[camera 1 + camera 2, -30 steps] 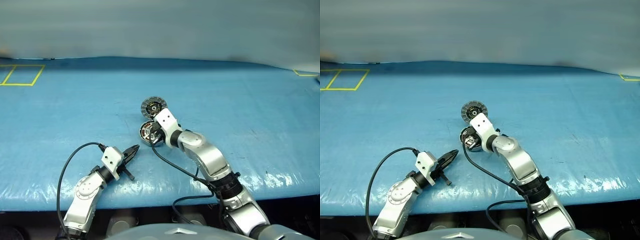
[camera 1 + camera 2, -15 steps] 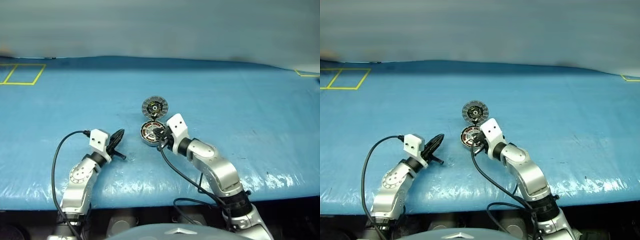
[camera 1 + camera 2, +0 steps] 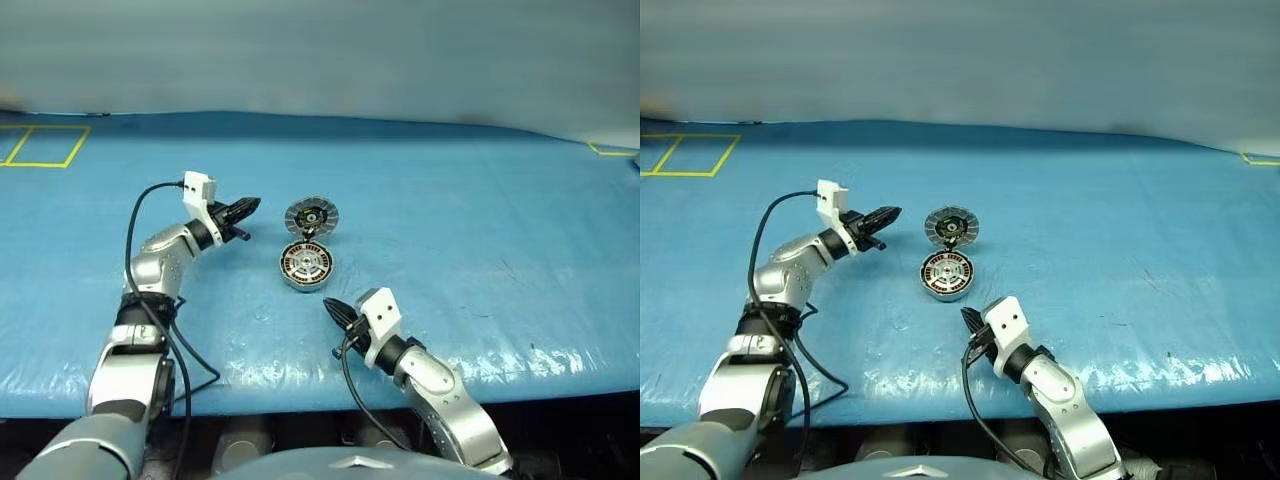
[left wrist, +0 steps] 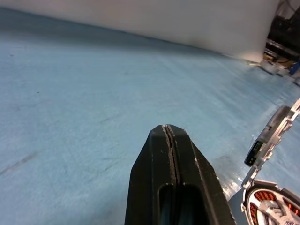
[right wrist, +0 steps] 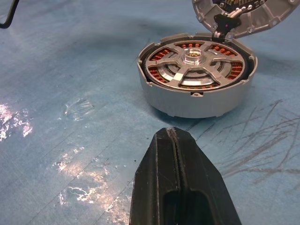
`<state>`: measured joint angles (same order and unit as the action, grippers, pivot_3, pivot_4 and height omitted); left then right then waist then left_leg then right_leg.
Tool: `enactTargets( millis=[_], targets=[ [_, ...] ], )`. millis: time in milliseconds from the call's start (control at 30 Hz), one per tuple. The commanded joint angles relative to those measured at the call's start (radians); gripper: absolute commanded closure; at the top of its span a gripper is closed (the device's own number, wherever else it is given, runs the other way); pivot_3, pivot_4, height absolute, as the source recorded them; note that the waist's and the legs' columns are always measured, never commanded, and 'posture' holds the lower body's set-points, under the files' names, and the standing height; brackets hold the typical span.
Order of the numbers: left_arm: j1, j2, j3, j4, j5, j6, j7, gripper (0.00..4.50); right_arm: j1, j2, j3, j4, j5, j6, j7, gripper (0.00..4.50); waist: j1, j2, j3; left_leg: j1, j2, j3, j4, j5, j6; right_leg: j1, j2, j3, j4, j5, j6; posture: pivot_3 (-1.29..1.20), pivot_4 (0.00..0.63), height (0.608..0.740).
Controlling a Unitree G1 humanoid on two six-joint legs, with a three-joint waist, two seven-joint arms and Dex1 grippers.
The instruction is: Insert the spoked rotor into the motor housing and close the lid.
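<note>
The motor housing (image 5: 196,83) sits on the blue table cover (image 3: 480,220), and the spoked rotor (image 5: 190,65) lies seated inside it over the copper windings. The lid (image 3: 311,216) stands tilted open, hinged at the housing's far edge. The left gripper (image 3: 248,207) hovers just beside the lid on the housing's left, fingers clenched, empty. The right gripper (image 3: 335,309) is near the housing's front side, apart from it, also clenched and empty.
</note>
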<state>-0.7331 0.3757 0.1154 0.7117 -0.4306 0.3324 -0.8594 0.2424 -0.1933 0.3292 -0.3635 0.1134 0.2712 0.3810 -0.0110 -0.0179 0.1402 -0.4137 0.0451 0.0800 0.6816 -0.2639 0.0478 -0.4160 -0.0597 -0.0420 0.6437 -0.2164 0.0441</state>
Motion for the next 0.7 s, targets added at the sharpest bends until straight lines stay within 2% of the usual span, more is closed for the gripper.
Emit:
enactTargets(
  millis=[33,200,367,700],
  targets=[
    [-0.105,0.002,-0.013,0.127,0.026,0.022,-0.092,4.50,0.015,0.014,0.007,-0.025,-0.010,-0.037,-0.022,4.48,0.000,0.000,0.000,0.000,0.000,0.000,0.000,0.000,0.000,0.000,0.000,0.000,0.000,0.000,0.000,0.00,0.150,0.740],
    [-0.245,-0.025,-0.059,0.300,0.090,0.054,-0.207,4.50,0.035,0.021,0.014,-0.039,-0.008,-0.040,-0.030,4.48,0.001,-0.002,0.001,-0.001,-0.001,0.000,0.000,0.000,0.001,-0.001,0.000,0.000,-0.001,0.000,0.002,0.00,0.150,0.740],
    [-0.355,-0.066,-0.092,0.436,0.173,0.004,-0.232,4.50,0.047,0.024,0.024,-0.046,-0.006,-0.041,-0.033,4.48,0.001,-0.004,0.003,-0.002,-0.002,0.000,0.000,0.000,0.001,-0.001,0.000,0.000,0.000,0.000,0.002,0.00,0.150,0.740],
    [-0.462,-0.104,-0.099,0.537,0.264,-0.055,-0.343,4.50,0.102,0.069,0.016,-0.052,0.004,-0.067,-0.074,4.48,0.000,-0.006,0.004,-0.003,-0.001,-0.001,0.000,-0.001,0.001,-0.002,0.000,0.000,0.000,0.000,0.002,0.00,0.150,0.740]
  ],
)
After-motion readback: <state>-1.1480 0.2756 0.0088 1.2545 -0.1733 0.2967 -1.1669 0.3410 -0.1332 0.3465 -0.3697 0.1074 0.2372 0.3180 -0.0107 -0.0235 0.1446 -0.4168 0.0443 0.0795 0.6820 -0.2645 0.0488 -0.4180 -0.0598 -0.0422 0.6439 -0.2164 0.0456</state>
